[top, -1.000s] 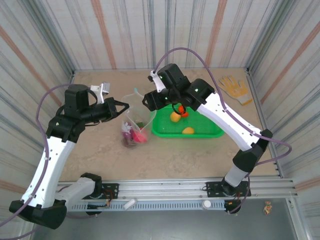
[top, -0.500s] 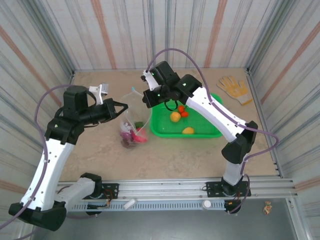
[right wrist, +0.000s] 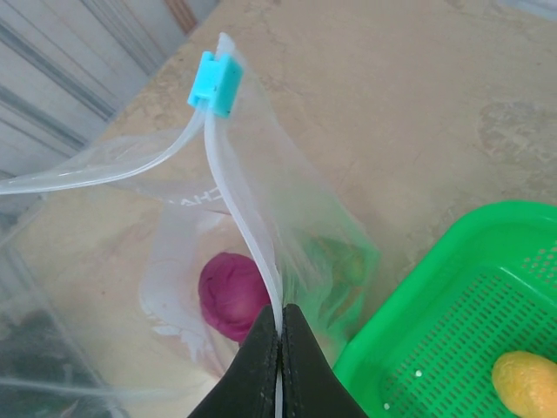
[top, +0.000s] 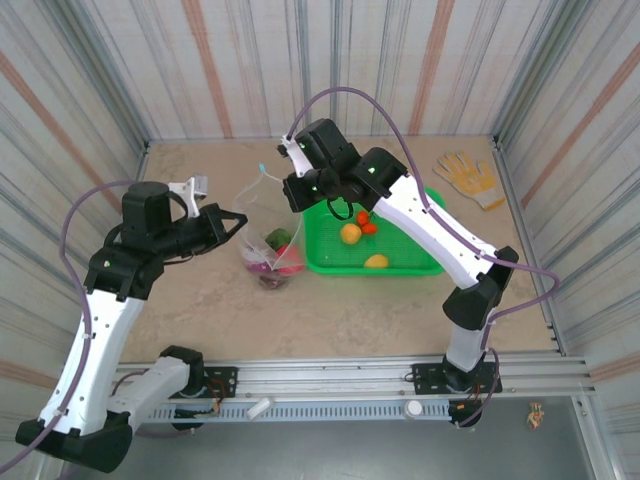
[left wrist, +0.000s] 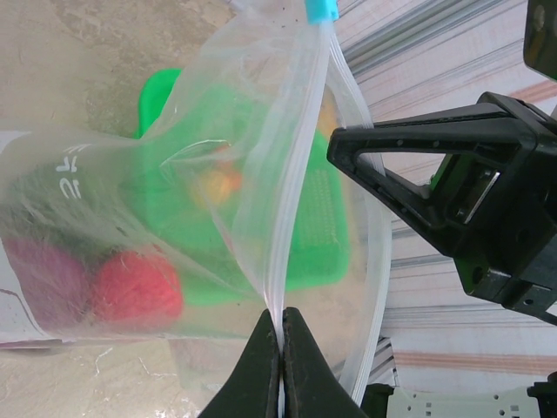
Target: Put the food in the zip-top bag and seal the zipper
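Since a second ago, my right gripper (right wrist: 279, 324) moved a little to the left and pinched the zipper (right wrist: 241, 225); my left gripper (left wrist: 281, 324) stayed clamped on the same rim of the zip-top bag (top: 265, 255).

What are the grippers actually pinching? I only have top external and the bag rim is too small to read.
Observer: In the left wrist view, the left gripper is shut on the zipper strip of the zip-top bag.
Operator: And the right?
Observer: In the right wrist view, the right gripper is shut on the zipper too. The strip runs up from its tips to a blue slider.
Operator: Mouth open or sealed?
Observer: Open. At the slider the two rim strips split: one comes down to the right gripper and the other curves away to the side.
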